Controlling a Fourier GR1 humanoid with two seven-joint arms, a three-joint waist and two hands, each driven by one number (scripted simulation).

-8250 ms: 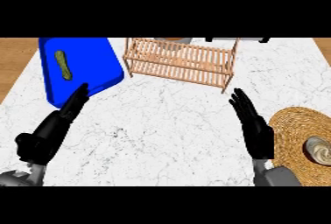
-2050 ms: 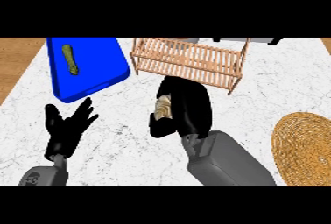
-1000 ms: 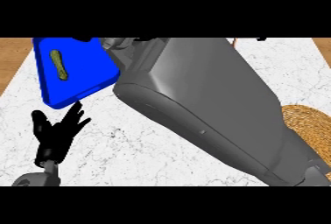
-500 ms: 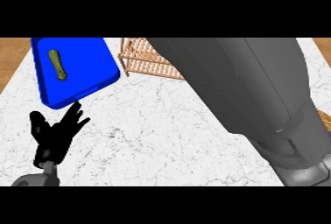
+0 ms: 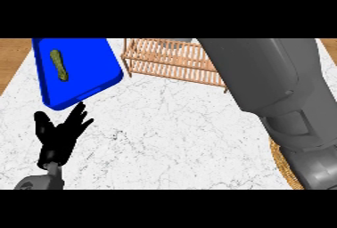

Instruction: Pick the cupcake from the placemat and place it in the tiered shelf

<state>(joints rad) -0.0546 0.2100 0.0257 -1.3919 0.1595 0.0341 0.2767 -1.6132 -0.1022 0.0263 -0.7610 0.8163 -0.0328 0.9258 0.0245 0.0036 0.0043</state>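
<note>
Your right forearm [image 5: 276, 84] has swung right, uncovering more of the tiered shelf [image 5: 171, 58], but the right hand and the cupcake are out of view, so you cannot tell its grip; the left hand [image 5: 56, 141], front-left of the shelf, rests spread and empty; expect the cupcake to be light and crushable, best held by its wrapper.

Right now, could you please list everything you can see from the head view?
counter: one, white marble, fills most of the view
tray: one, blue, upper left on the counter
small oblong item: one, olive green, lying on the tray; I cannot tell what it is
tiered shelf: one, light wood slats, top centre on the counter
placemat: one, woven tan, lower right, mostly hidden behind the forearm
floor: brown wood, showing at the top corners
left robot hand: one, black, lower left, open, fingers up, resting
right forearm: one, grey, crossing the right side up to the top edge; its robot hand is out of view
</note>
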